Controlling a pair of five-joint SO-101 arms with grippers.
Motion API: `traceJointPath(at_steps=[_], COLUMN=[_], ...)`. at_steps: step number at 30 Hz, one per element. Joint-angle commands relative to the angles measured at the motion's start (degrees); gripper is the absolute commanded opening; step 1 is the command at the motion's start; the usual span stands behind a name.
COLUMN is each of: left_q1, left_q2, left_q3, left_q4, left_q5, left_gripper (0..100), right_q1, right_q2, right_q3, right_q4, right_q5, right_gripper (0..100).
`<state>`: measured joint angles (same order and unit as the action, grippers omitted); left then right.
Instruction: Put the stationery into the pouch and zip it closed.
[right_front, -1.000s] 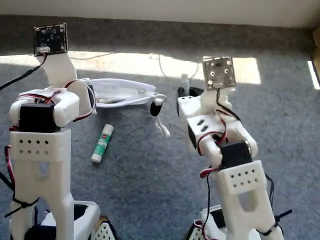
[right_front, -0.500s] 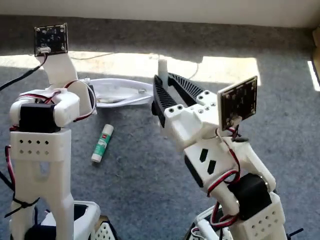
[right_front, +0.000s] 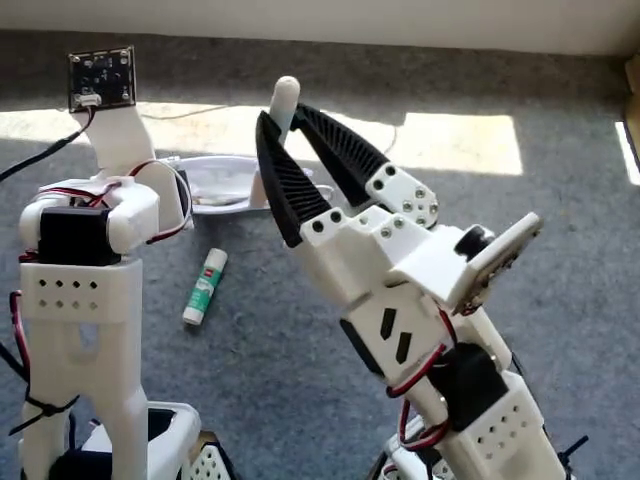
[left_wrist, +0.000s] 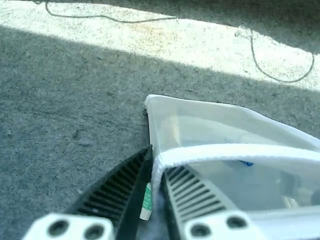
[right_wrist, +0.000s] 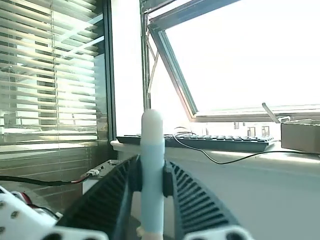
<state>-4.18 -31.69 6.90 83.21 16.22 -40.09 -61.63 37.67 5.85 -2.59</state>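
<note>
Swinging up and back over the last second, the right gripper (right_front: 283, 125) has risen from the carpet (right_front: 270, 380) by the pouch's right end and now points high above the middle of the scene. Its claw is clamped narrowly on a white pen (right_front: 286, 95), which stands upright between the jaws with its rounded tip poking above them; in the right wrist view the same pen (right_wrist: 151, 130) sits gripped in that gripper (right_wrist: 151, 167). The left arm has kept its place. The left gripper (left_wrist: 155, 165) is pinched nearly closed on the white rim of the pouch (left_wrist: 225, 130). The pouch (right_front: 225, 180) lies left of centre. A glue stick (right_front: 205, 287) lies on the carpet just nearer than it.
</note>
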Motion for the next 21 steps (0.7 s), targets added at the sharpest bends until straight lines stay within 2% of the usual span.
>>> traceJointPath(at_steps=[1, 7, 12, 21], left_q1=[0.48, 0.48, 0.48, 0.48], left_q2=[-0.48, -0.48, -0.48, -0.48], left_q3=[-0.48, 0.31, 0.31, 0.31], left_q4=[-0.44, -0.62, -0.62, -0.53], left_q5=[0.18, 0.09, 0.09, 0.09], left_gripper=[1, 1, 1, 1], right_q1=[-2.15, -2.15, -2.15, 1.63], right_q2=[-1.19, -1.10, -0.66, 11.38], right_q3=[3.30, 11.47, 15.08, 15.43], right_q4=[-7.96, -19.47, -24.92, -34.42], right_q5=[-0.18, -0.18, -0.18, -0.18], right_gripper=[0.4, 0.4, 0.4, 0.4])
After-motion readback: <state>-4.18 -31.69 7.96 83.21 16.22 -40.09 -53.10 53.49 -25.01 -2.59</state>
